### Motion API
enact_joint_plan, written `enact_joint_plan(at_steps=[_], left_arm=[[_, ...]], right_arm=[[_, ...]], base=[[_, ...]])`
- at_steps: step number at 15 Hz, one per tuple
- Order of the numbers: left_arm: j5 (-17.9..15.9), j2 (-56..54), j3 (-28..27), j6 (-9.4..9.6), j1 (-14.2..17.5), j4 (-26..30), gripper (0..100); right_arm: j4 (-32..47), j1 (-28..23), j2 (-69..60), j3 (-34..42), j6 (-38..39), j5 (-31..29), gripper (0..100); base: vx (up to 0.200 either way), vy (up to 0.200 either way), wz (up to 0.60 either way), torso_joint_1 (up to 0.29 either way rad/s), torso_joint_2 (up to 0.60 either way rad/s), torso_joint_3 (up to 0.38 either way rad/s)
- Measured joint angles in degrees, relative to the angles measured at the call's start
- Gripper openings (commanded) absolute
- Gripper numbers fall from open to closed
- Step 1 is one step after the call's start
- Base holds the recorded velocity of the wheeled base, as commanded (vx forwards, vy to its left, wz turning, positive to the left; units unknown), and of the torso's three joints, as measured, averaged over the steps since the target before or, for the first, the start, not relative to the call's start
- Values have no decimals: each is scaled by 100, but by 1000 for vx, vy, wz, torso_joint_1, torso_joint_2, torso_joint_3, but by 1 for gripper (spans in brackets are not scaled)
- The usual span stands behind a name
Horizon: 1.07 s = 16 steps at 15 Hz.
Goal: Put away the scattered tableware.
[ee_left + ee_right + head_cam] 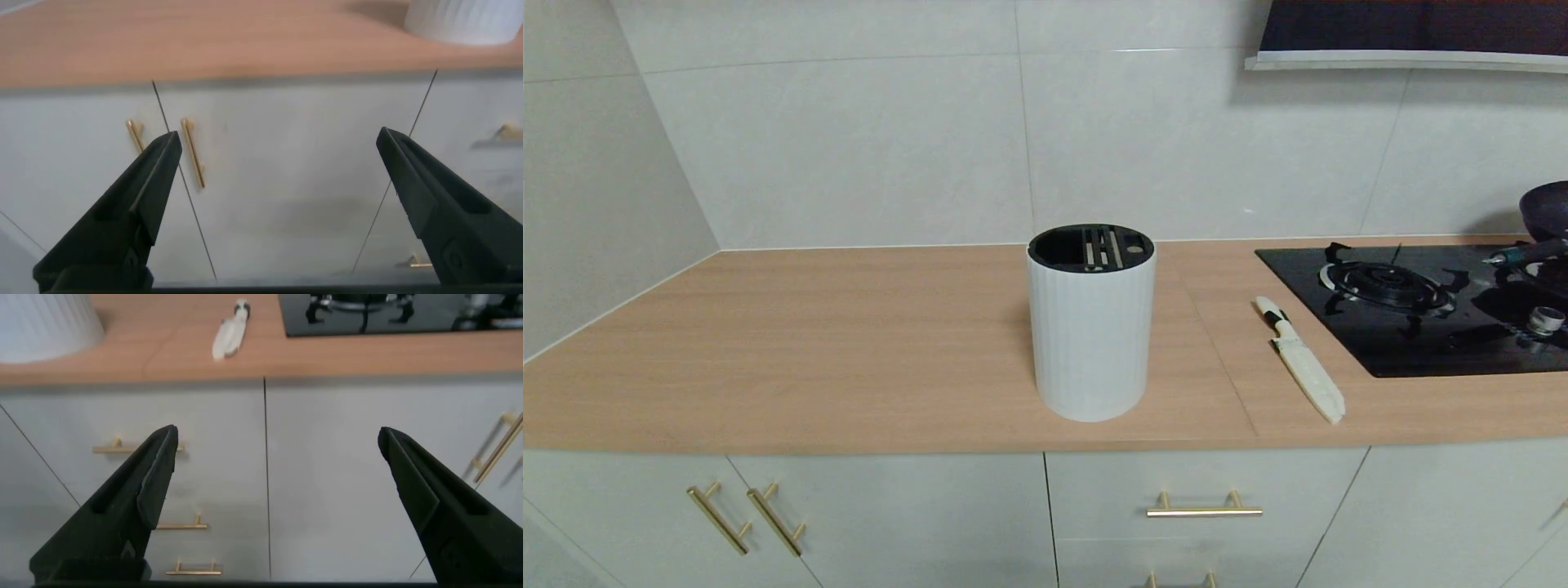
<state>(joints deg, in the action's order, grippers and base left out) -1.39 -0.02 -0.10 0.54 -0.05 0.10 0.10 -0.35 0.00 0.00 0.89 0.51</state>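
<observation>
Quick headcount. Two grippers: left gripper [277, 133] and right gripper [277, 430], two dark fingers [131, 212] apiece, so four fingers total.

One white ribbed holder [1092, 335], with what looks like three narrow slots and one small round hole in its black top. One knife [1298, 359], just the one, out past the right gripper.

One black hob [1413, 343], with one burner [1387, 283] fully showing and a second mostly hidden, plus one knob [1545, 318]. One dark pan [1547, 208].

Gold hardware: two upright handles [194, 153] beyond the left gripper, and three drawer pulls [184, 526] stacked beyond the right gripper.

One countertop [849, 351], one range hood [1405, 33].
</observation>
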Motion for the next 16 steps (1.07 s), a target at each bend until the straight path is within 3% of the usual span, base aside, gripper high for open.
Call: enact_joint_plan(at_steps=[16], left_arm=[[-2,0,0,0,0,1,100]], right_arm=[[0,0,0,0,0,0,100]], base=[[0,0,0,246,-527,-285]])
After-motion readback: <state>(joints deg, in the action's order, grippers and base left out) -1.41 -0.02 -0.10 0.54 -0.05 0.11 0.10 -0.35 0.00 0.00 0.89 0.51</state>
